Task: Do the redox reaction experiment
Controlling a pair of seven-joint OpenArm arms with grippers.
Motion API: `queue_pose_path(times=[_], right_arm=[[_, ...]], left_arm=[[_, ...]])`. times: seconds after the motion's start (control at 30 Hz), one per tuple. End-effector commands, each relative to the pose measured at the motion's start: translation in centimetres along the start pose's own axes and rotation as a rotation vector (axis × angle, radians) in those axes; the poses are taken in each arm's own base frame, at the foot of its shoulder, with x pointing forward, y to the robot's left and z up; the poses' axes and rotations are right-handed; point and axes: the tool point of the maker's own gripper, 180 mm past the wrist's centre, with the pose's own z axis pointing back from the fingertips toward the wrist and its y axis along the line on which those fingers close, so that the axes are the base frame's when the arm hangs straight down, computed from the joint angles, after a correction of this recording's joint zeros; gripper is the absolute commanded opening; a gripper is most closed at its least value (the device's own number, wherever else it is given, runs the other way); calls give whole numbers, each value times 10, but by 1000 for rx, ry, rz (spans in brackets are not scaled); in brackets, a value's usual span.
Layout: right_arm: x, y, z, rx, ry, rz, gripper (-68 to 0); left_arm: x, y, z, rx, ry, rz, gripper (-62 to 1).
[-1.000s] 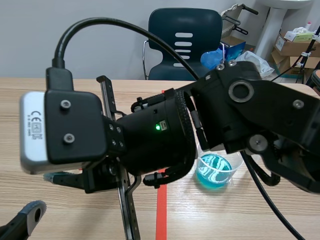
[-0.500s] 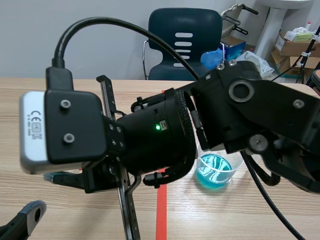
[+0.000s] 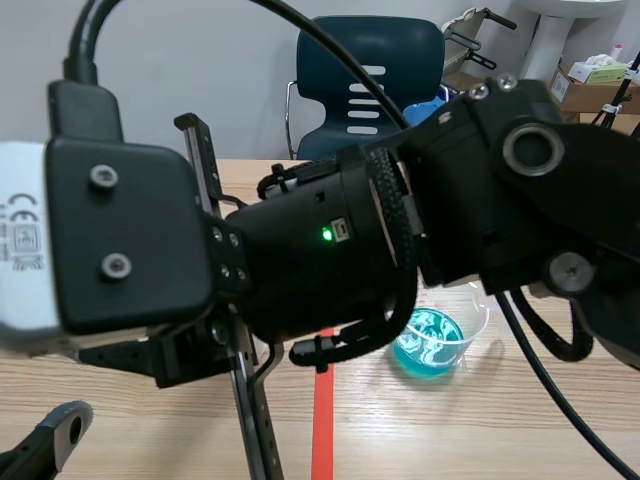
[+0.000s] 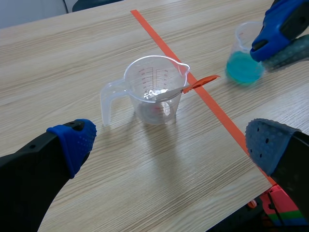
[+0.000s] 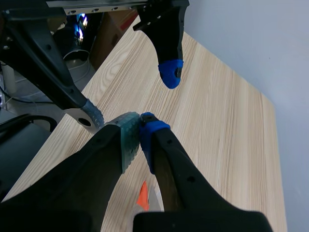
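left gripper (image 4: 171, 141) spread wide, just short of jug (image 4: 154, 94); likely staged to take it | right gripper (image 4: 276, 42) pinched shut, nothing seen between pads; high above table, away from blue cup (image 4: 244, 67) | strip (image 4: 166, 93) leaning inside jug, orange end over spout; probably awaiting the solution | jug, strip visible from wrists only; scene view blocked by right arm (image 3: 450, 230), cup alone showing

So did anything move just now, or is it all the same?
The big black right arm lifted a little and swung nearer the camera, so it fills more of the scene view. Nothing was seen being grabbed or let go. The small clear plastic cup of blue liquid and the orange-red tape line on the wooden table stayed where they were.
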Motion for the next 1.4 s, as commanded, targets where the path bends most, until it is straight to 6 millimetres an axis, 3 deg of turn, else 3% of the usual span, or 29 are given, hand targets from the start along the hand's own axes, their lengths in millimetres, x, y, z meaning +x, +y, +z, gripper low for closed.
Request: queue_pose_path(times=[0.0,0.23,0.43,0.83,1.37], right_arm=[[2,-5,3,-4,-3,15,-667],[-3,-4,6,-1,13,12,-667],[-24,-1,13,8,115,9,-667],[-47,-19,36,-29,232,-28,-666],[-74,-8,55,-7,356,-91,-659]], left_arm=[[10,-1,-2,-1,-38,0,14],[10,-1,-2,-1,-38,0,14],[10,-1,-2,-1,-38,0,14],[10,-1,-2,-1,-38,0,14],[10,-1,-2,-1,-38,0,14]])
